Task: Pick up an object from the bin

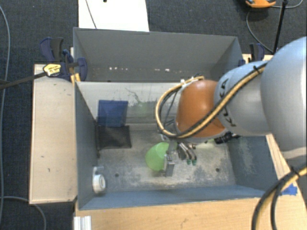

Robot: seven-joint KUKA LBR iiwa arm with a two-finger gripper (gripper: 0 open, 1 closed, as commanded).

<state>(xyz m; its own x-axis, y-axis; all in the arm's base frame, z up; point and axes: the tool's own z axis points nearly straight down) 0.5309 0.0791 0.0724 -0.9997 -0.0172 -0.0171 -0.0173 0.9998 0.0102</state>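
My gripper (180, 163) hangs low over the middle of the bin floor, below the orange wrist cover. Its two fingers stand apart with nothing between them. A light green, rounded object (156, 157) lies on the floor just left of the gripper. The grey left finger (169, 166) is right against the object's right side, and the object stays outside the gap between the fingers. The right finger (191, 160) has a dark green tip.
A blue block (112, 113) leans against the bin's left back wall, with a flat black piece (114, 137) just below it. A small grey tape roll (99, 182) lies in the front left corner. The arm covers the bin's right side.
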